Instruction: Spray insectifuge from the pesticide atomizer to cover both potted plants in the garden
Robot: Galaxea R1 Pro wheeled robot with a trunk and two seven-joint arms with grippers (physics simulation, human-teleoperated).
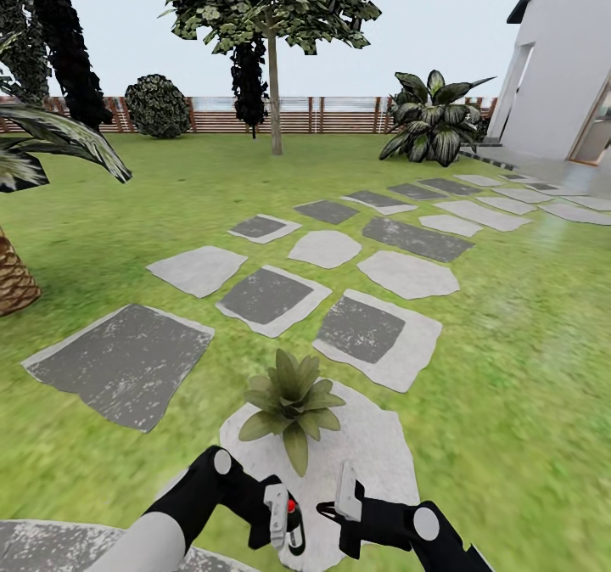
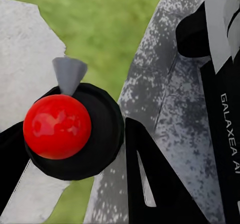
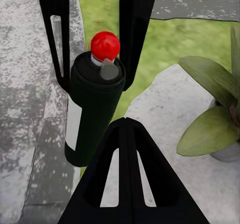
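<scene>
Head view, bottom centre: left gripper (image 1: 284, 517) clamped on atomizer (image 1: 294, 521), bottle upright with red cap on top, plant (image 1: 291, 402) just above it in frame on a pale stone (image 1: 373, 453), so nozzle still to be aimed up-frame at the leaves. Right gripper (image 1: 339, 491) beside the bottle at lower centre-right, jaws looking empty and closed, left arm the one placed to spray. Around, lawn (image 1: 509, 368) and stepping stones (image 1: 263, 296) through mid-frame, fence (image 1: 339, 115) along the top, plenty of room; second plant not spotted.
</scene>
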